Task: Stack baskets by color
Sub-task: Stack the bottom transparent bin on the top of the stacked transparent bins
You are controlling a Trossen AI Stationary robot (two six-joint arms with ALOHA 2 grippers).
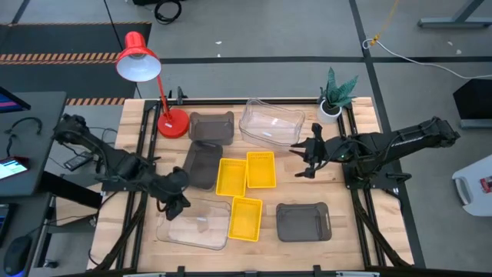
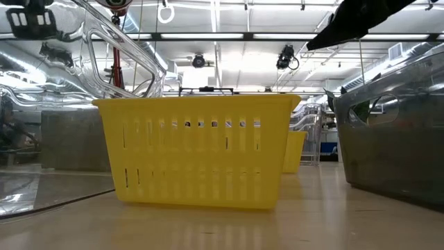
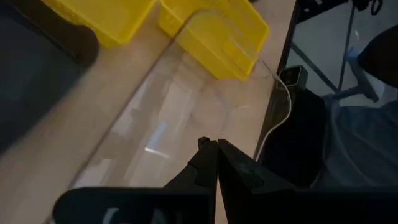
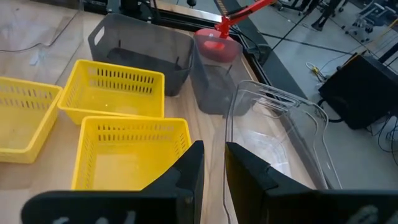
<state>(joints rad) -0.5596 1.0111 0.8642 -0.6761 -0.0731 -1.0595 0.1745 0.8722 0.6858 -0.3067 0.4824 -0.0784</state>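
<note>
Wooden tabletop point(image 1: 354, 231) under my cameras carries the baskets loose: three yellow baskets point(image 1: 246, 192) cluster in the middle, dark grey baskets point(image 1: 303, 221) sit at near right and far left, and a clear basket point(image 1: 271, 123) lies at the far side. My left gripper point(image 1: 175, 201) is clenched above the near-left clear basket point(image 1: 196, 225). My right gripper point(image 1: 303, 158) hovers just right of the yellow ones — fingers slightly parted, holding nothing.

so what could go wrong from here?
1. Left gripper is pinched thin on the clear basket rim; it could slip if lifted.
2. That basket touches a yellow basket, so dragging may shove it.
3. Right gripper hovers between the far clear stack and a yellow basket; a descent may clip either.
</note>
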